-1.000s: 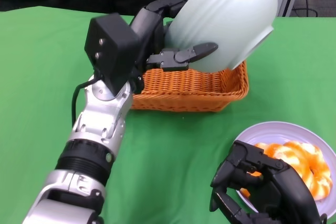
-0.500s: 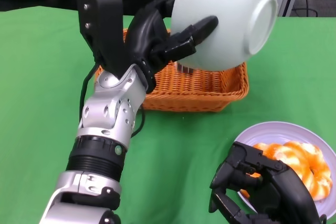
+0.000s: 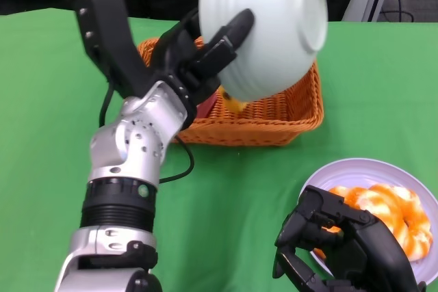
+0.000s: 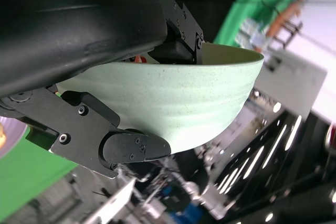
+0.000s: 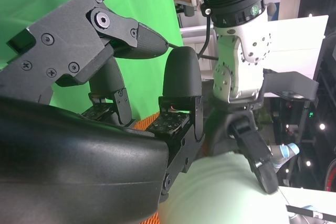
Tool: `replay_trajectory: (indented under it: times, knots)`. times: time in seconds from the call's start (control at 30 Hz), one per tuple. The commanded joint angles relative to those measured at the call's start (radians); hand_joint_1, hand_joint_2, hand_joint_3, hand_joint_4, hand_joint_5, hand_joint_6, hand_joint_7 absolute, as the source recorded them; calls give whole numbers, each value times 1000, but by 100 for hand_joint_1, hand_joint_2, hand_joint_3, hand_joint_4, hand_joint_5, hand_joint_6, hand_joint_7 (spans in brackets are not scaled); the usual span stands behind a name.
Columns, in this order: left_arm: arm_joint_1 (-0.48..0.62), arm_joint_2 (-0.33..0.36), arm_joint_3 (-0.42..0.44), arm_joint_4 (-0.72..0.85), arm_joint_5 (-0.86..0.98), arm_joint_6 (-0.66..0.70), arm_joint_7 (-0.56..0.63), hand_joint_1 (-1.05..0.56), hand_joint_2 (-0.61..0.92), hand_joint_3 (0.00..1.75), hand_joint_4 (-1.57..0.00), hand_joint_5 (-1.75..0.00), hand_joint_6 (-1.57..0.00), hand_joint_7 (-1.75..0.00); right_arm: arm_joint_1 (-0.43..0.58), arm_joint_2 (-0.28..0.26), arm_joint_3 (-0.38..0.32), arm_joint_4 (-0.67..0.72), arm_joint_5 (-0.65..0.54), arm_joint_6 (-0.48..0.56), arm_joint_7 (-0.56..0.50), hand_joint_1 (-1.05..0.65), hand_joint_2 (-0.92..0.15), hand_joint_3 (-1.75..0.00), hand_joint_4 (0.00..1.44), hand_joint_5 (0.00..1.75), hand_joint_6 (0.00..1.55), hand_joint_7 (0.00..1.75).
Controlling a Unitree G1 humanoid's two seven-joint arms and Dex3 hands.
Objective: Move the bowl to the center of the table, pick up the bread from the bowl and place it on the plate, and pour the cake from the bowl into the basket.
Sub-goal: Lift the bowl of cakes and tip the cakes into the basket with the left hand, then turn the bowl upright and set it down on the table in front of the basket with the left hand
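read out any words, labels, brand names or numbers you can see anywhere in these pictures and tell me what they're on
None can be read.
The bowl, basket, plate, bread and green table carry no writing.
The left hand and right hand show only screws, no lettering.
The background shapes and lights in the wrist views are too blurred to show any signs.
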Motion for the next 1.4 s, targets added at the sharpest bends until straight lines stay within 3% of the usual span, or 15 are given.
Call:
replay_trajectory:
  times: [0.03, 0.23, 0.4, 0.57, 0.83, 0.93, 1.17, 1.4]
  knots:
    - [-50, -41, 80, -16, -108, 85, 98, -20, 92, 53, -70, -175, -63, -153, 2, -6, -2, -8, 4, -3, -2, -23, -50, -95, 66, 159, 63, 140]
    - [-75, -39, 160, -3, -256, 192, 196, -21, 92, 47, -70, -175, -57, -166, 3, -4, -1, -4, -2, -12, -5, -21, -50, -96, 66, 158, 63, 139]
    - [-73, -40, 171, -14, -302, 217, 242, -29, 92, 46, -68, -175, -47, -170, 3, -5, -1, -3, 6, -10, 1, -23, -50, -96, 65, 159, 62, 140]
    - [-70, -26, 159, -4, -309, 211, 236, -27, 92, 45, -68, -175, -43, -173, 3, -4, 0, -7, -3, -4, -6, -23, -50, -97, 65, 160, 62, 140]
    - [-43, 13, 75, -28, -241, 162, 101, -21, 92, 46, -69, -175, -56, -165, 0, -3, 0, 0, -2, -3, -7, -22, -51, -95, 65, 159, 62, 139]
    - [-18, 28, 9, -69, -172, 102, 17, -16, 92, 56, -66, -175, -58, -157, -1, -2, 1, 0, -2, -1, -8, -20, -50, -97, 65, 160, 63, 140]
    - [-1, 63, -65, -105, -70, -6, -124, -19, 92, 51, -67, -172, -72, -134, -4, 2, 1, 8, -3, -7, -6, -22, -50, -97, 65, 160, 62, 139]
    - [17, 108, -155, -152, 72, -162, -239, -20, 92, 50, -67, -173, -77, -133, -3, 2, 3, 3, -11, -4, -13, -23, -50, -95, 65, 160, 62, 139]
